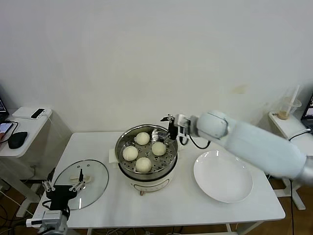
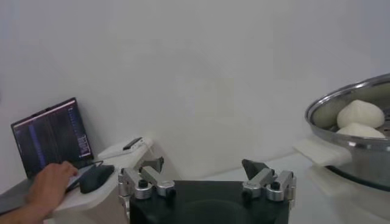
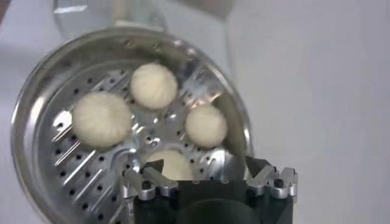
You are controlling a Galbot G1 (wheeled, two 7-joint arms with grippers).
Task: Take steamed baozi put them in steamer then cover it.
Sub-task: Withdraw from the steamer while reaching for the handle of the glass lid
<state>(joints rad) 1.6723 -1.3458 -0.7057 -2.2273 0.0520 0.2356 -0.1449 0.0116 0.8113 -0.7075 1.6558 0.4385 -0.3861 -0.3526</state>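
While four steamed baozi (image 1: 143, 151) sit in the steamer (image 1: 146, 177), right gripper (image 1: 172, 126) — fingers apart, empty — hovers at its far rim

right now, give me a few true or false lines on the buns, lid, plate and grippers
1. All four buns sit in the steamer. True.
2. The lid covers the steamer. False: it lies on the table, on the steamer's left.
3. The plate holds one bun. False: it is bare.
4. The right gripper is open over the steamer's far rim. True.
5. The left gripper grips the lid handle. False: it is open, holding nothing.
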